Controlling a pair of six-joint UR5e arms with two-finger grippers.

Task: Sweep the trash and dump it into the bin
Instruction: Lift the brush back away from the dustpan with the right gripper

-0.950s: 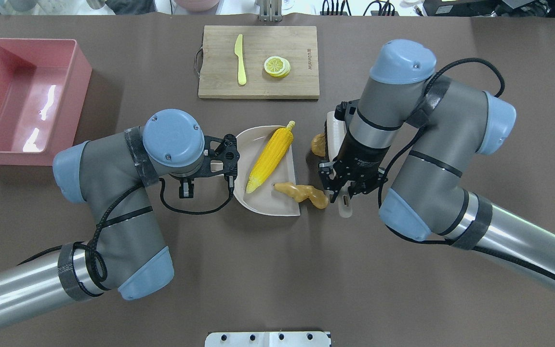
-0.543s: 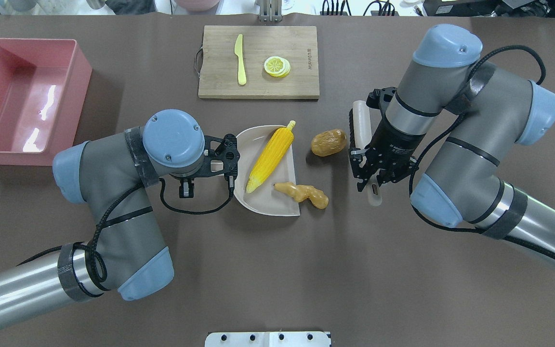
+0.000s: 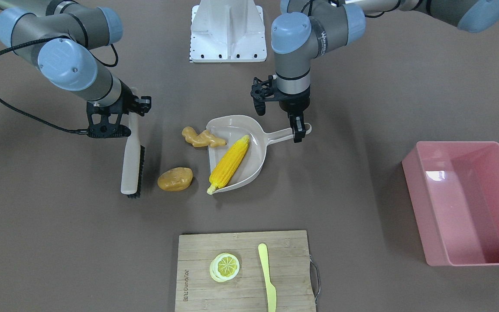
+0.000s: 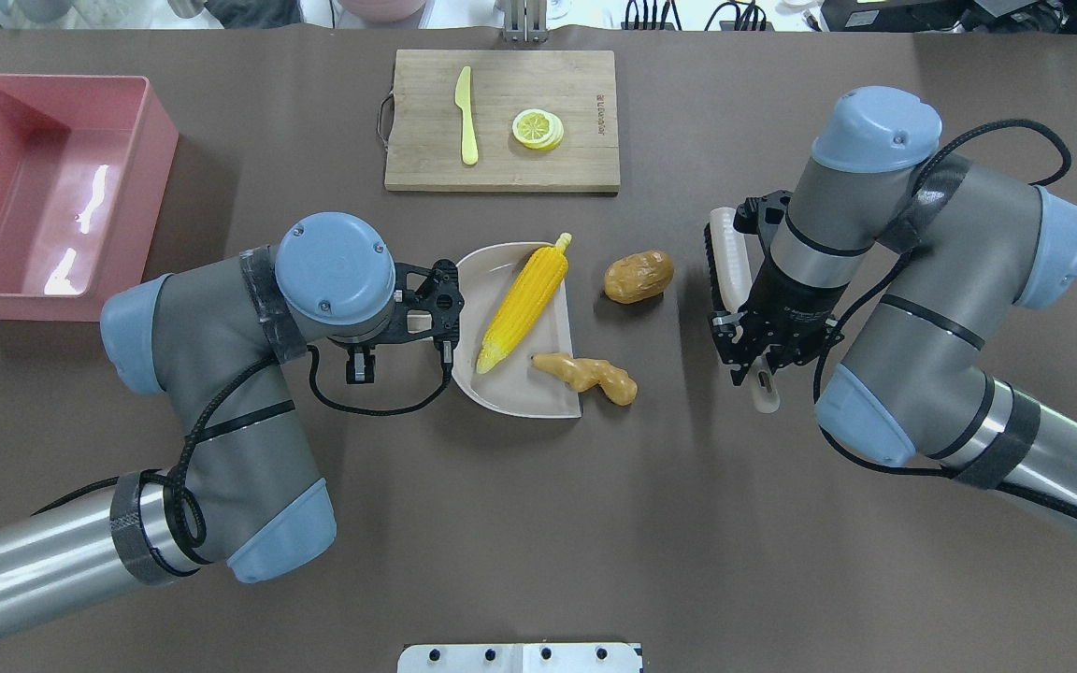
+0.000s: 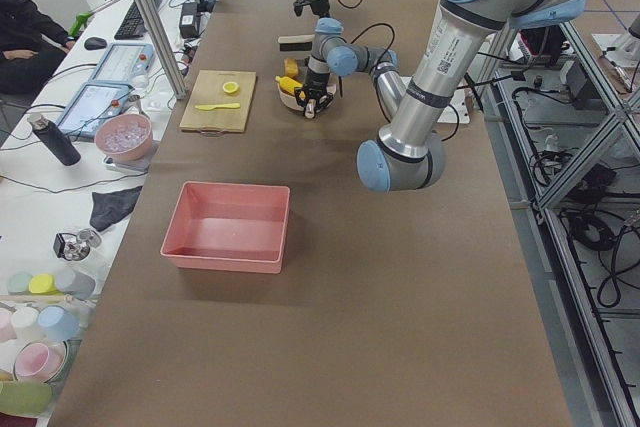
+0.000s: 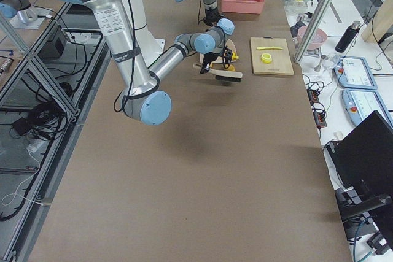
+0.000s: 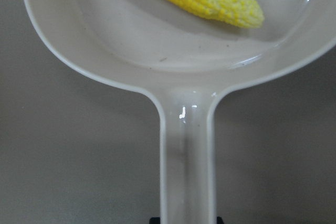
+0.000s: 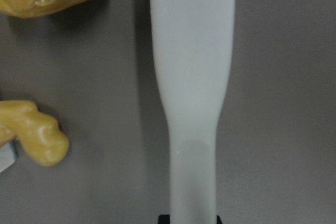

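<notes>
The yellow corn cob [image 4: 524, 304] [image 3: 230, 162] lies in the beige dustpan [image 4: 520, 397] [image 3: 232, 128]. The tan ginger root [image 4: 590, 374] [image 3: 197, 137] rests with one end on the pan's open edge and the rest on the table. The brown potato [image 4: 639, 276] [image 3: 175, 179] lies on the table just right of the pan. My left gripper [image 4: 423, 322] [image 3: 298, 132] is shut on the dustpan handle [image 7: 186, 156]. My right gripper [image 4: 752, 360] [image 3: 126, 125] is shut on a white brush [image 4: 728, 262] [image 8: 194, 77], right of the potato and apart from it. The pink bin [image 4: 160, 140] [image 3: 461, 208] stands empty at the far left.
A wooden cutting board [image 4: 585, 159] [image 3: 293, 260] with a pale yellow knife [image 4: 466, 112] and a lemon slice [image 4: 538, 128] lies at the back, behind the dustpan. A white base plate [image 4: 520, 657] sits at the near edge.
My right arm has carried the brush to the right, away from the dustpan, uncovering the potato. The left arm, dustpan, corn and ginger have not moved.
</notes>
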